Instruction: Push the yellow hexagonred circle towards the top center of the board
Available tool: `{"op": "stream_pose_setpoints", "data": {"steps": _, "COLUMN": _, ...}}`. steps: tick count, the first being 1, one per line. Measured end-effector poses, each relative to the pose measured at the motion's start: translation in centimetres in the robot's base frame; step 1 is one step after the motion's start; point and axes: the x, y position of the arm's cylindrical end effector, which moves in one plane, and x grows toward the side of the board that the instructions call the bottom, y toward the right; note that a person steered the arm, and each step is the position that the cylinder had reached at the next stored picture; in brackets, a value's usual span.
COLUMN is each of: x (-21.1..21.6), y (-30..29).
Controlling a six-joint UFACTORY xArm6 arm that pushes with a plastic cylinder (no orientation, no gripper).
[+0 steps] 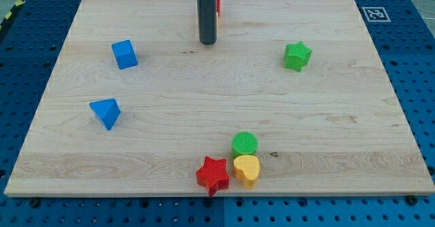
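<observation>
- Rod first: you see it coming down at the view's top centre, with my tip (207,43) resting on the table (204,105).
- A red block (217,7) shows only as a sliver at about 1 o'clock from my tip, right beside the rod and mostly hidden by it; you cannot make out its shape or whether the rod touches it.
- No jaws exist on this arm, so you have no open or closed state to read.
- At 9 o'clock from my tip, well apart, sits a blue cube (124,54); a blue triangular block (105,112) lies at about 8 o'clock, farther off.
- At 3 o'clock from my tip, well apart, you find a green star (297,56).
- Near the view's bottom edge, at roughly 6 o'clock from my tip, three blocks cluster: a green circle (245,144), a yellow heart (247,169) touching it just below, and a red star (213,175) at the heart's 9 o'clock, touching or nearly so.
</observation>
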Motion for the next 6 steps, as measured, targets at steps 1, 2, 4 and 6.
{"op": "stream_pose_setpoints", "data": {"steps": 1, "x": -2.1, "y": 0.0}}
{"op": "stream_pose_setpoints", "data": {"steps": 2, "x": -4.3, "y": 0.0}}
{"op": "stream_pose_setpoints", "data": {"steps": 4, "x": -6.4, "y": 0.0}}
{"op": "stream_pose_setpoints", "data": {"steps": 6, "x": -5.0, "y": -4.1}}
